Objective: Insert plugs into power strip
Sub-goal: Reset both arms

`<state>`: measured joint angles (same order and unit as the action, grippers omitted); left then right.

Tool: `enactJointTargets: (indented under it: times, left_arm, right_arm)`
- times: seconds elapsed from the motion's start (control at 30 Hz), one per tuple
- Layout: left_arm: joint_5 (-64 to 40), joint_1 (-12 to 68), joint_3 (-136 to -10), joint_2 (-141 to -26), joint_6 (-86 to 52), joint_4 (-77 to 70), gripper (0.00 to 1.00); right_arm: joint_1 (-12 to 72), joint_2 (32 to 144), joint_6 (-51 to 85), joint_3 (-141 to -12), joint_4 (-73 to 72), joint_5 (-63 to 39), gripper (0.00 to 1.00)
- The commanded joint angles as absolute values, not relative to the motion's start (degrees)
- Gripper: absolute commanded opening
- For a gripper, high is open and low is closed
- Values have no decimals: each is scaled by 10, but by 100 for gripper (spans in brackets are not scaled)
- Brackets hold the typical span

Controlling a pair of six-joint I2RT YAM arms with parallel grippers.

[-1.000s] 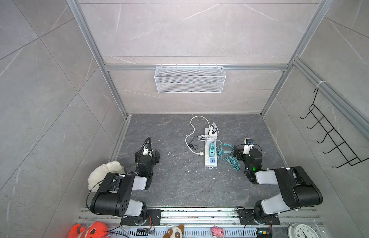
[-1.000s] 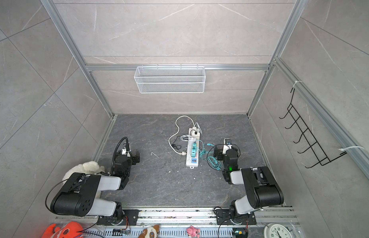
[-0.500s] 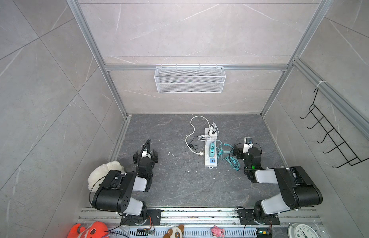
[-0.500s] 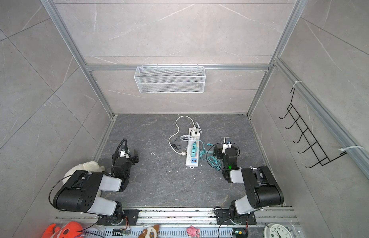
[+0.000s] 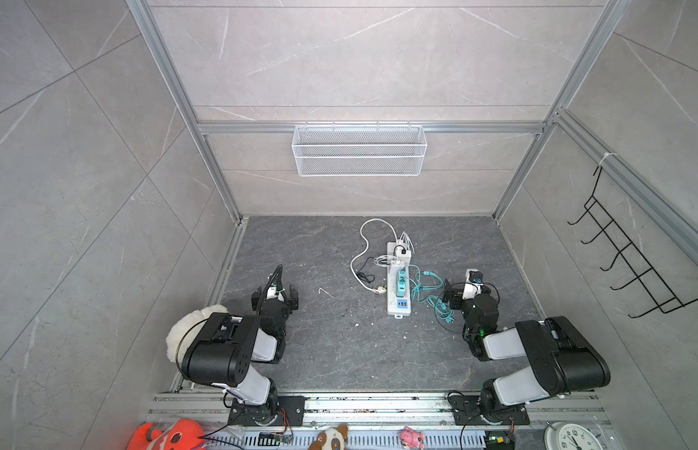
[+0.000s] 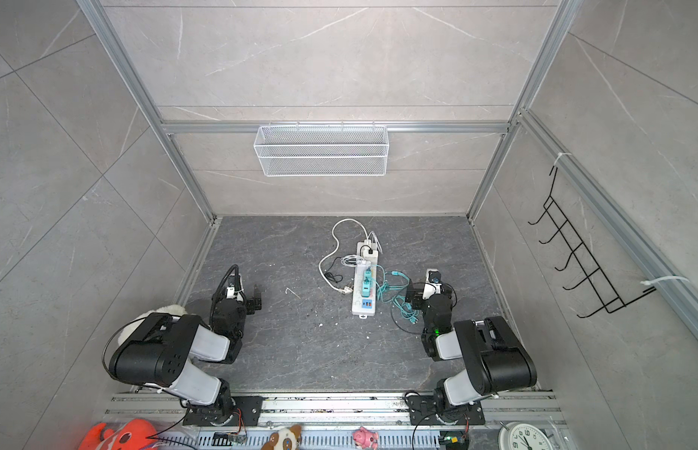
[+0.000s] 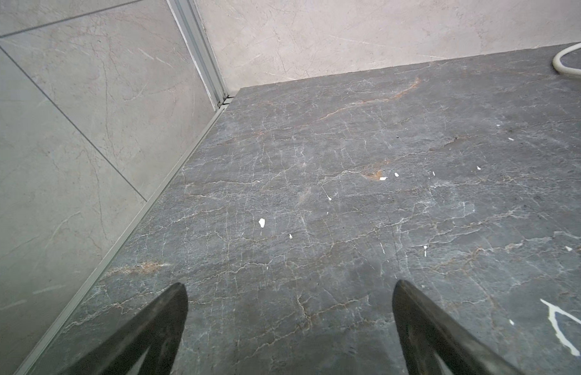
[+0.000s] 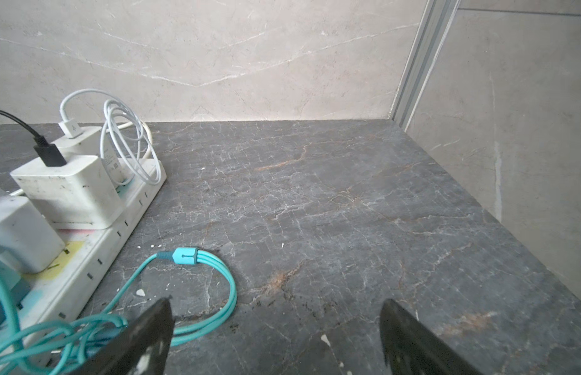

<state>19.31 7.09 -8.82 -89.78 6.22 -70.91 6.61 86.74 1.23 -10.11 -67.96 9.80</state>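
1. The left gripper [image 7: 289, 292] has its jaws wide apart over the bare dark stone tabletop [image 7: 315, 194] and holds nothing. The right gripper [image 8: 275, 305] is equally apart and empty.
2. Near the right gripper, the white and teal blocky charger plugs [image 8: 71, 188] stand seated in the long white power strip [image 8: 97, 259].
3. Compared with a second ago, both arms shift slightly. The plugs are unmoved, so the task seems finished.

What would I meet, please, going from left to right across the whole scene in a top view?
White plush toy → left claw → thick white cord → power strip → right claw → black wire rack on the side wall.
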Motion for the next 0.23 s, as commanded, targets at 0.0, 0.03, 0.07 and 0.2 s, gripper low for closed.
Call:
enactJointTargets:
  times: [0.0,0.03,0.07,0.2]
  left_arm:
    - [185,69,-98,-885,55,-728,100]
    - [184,68,-98,-884,54,-726,100]
    - [184,68,-99,-884,54,-726,100]
    - [184,68,-100,-884,54,-725,100]
  right_arm:
    - [85,868,-8,-115,-680,124,99]
    - [95,869,-14,-128,-660,141,99]
    - [105,869,-18,-140,-636,158,99]
    - [110,869,-18,-148,-621,168,99]
